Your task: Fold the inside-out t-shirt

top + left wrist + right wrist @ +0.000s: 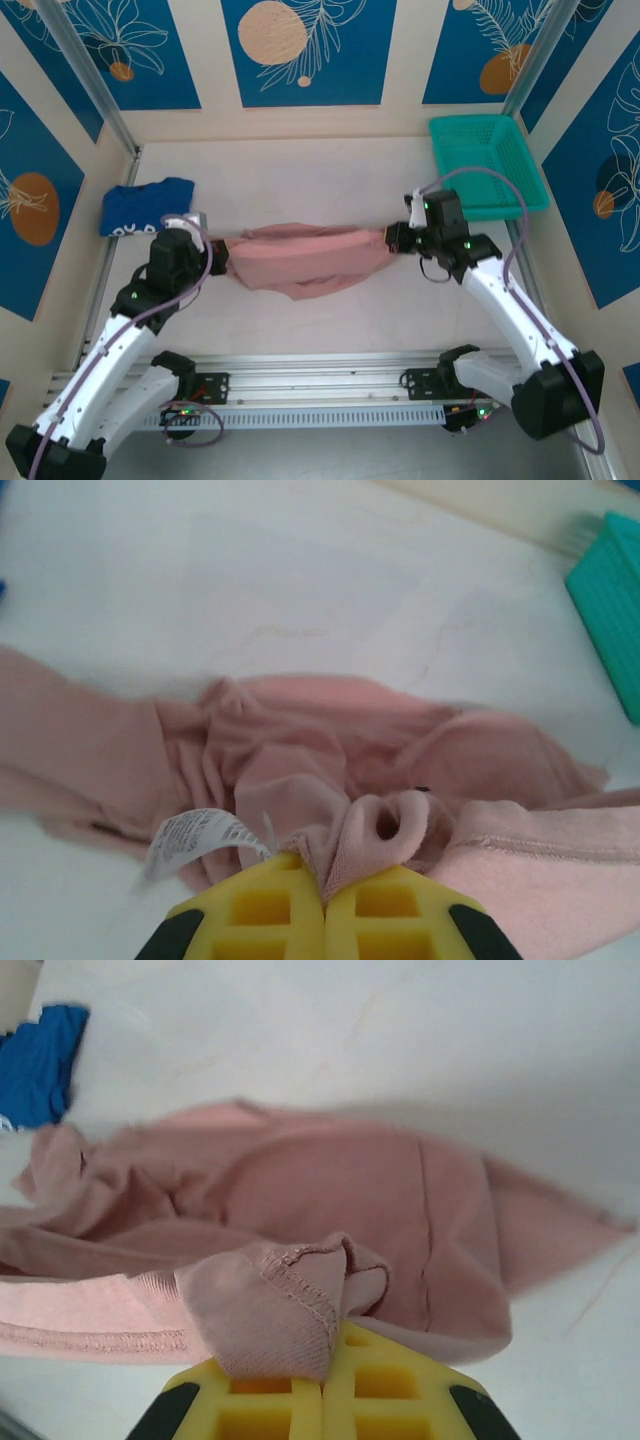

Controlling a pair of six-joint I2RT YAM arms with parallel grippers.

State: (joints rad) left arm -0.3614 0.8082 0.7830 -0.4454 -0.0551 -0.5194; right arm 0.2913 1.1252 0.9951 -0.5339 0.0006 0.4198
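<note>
The dusty-pink inside-out t-shirt (305, 262) hangs stretched in a sagging band between both arms over the middle of the table. My left gripper (222, 252) is shut on its left end; in the left wrist view the yellow fingers (270, 905) pinch a fold of pink fabric (380, 780), with a white care label (195, 835) sticking out beside them. My right gripper (392, 238) is shut on the right end; in the right wrist view a stitched hem (290, 1295) is clamped between the yellow fingers (400, 1390), and the rest of the shirt (330, 1190) droops below.
A folded royal-blue garment (143, 207) lies at the table's left side, also seen as the blue garment (40, 1060) in the right wrist view. A teal basket (487, 165) stands at the back right, its basket edge (612, 595) in the left wrist view. Aluminium posts frame the table.
</note>
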